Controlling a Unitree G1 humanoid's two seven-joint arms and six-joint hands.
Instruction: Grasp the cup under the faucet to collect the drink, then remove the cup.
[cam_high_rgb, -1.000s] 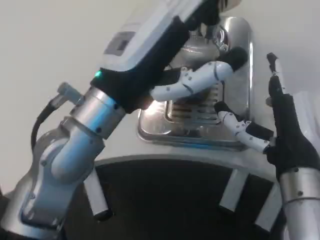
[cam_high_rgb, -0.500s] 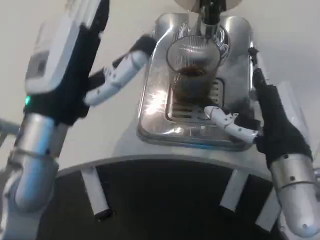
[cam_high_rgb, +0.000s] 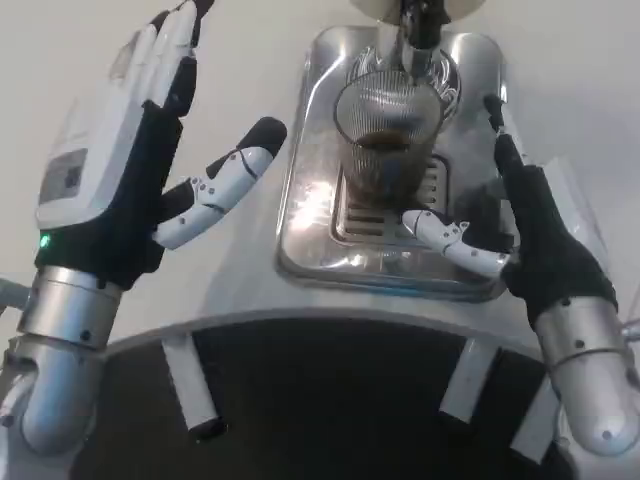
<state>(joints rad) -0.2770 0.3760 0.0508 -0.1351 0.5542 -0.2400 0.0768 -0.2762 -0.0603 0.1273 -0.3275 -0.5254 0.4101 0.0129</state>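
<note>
With the cup (cam_high_rgb: 388, 140) standing part-filled on the drip tray (cam_high_rgb: 310, 235) under the faucet (cam_high_rgb: 420, 25), I see my right hand (cam_high_rgb: 520, 235) beside it and left hand (cam_high_rgb: 125, 165) both spread, holding nothing; a glancing close risks tipping the drink.

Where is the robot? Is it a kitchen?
Maybe a drinks corner more than a whole kitchen. A clear cup with dark drink in it stands on a shiny metal drip tray, under a faucet, on a white table.
</note>
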